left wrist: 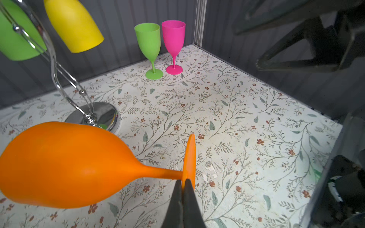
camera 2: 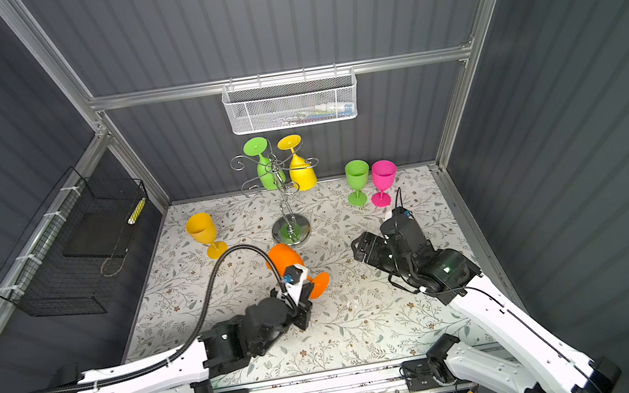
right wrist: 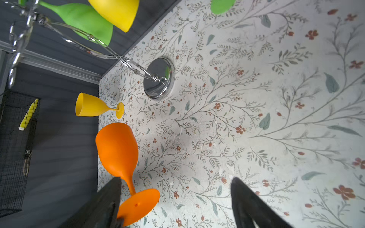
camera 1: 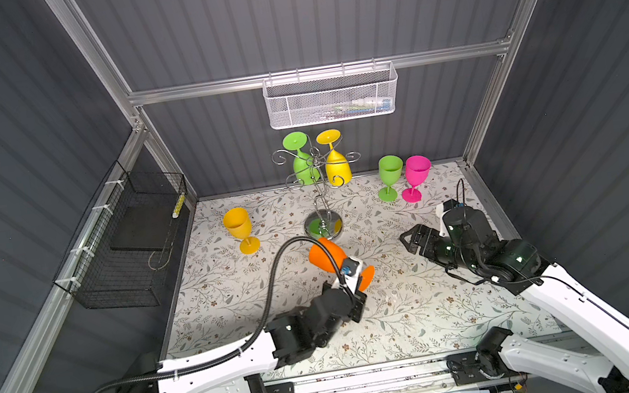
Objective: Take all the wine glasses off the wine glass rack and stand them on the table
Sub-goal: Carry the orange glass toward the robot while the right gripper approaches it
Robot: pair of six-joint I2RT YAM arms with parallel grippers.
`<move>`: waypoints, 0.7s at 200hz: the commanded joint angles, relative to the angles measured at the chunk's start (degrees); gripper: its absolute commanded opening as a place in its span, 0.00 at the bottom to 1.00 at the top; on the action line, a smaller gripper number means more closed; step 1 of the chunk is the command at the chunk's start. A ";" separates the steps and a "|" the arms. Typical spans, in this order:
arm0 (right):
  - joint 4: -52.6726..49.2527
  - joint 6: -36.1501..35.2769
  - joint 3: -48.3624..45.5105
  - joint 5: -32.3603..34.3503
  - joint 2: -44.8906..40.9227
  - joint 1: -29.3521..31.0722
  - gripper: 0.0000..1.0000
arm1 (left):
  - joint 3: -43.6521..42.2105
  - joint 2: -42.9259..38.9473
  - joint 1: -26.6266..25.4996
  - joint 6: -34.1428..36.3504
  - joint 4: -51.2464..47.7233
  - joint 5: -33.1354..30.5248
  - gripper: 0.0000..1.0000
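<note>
The left gripper is clenched on the foot of the orange glass, holding it on its side over the table, off the rack and just in front of its base. The right gripper hangs spread and empty near the right edge.

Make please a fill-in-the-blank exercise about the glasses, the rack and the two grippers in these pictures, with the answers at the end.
1. The wine glass that the left gripper pinches by its foot is ____ in colour.
2. On the wine glass rack, the hanging green glass has a ____ glass beside it.
3. Next to the upright green glass stands a ____ glass.
4. The right gripper holds nothing; it is ____.

Missing words: orange; yellow; pink; open.
</note>
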 commanded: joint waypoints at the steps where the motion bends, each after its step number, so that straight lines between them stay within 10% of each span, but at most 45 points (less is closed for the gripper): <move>1: -2.39 3.80 -1.77 -7.98 0.05 -2.65 0.84 | -1.19 5.20 -3.24 10.61 15.90 -13.20 0.00; 140: -1.13 8.81 -6.26 -17.69 3.20 -8.83 0.66 | -0.60 27.70 -7.99 27.89 48.01 -16.47 0.00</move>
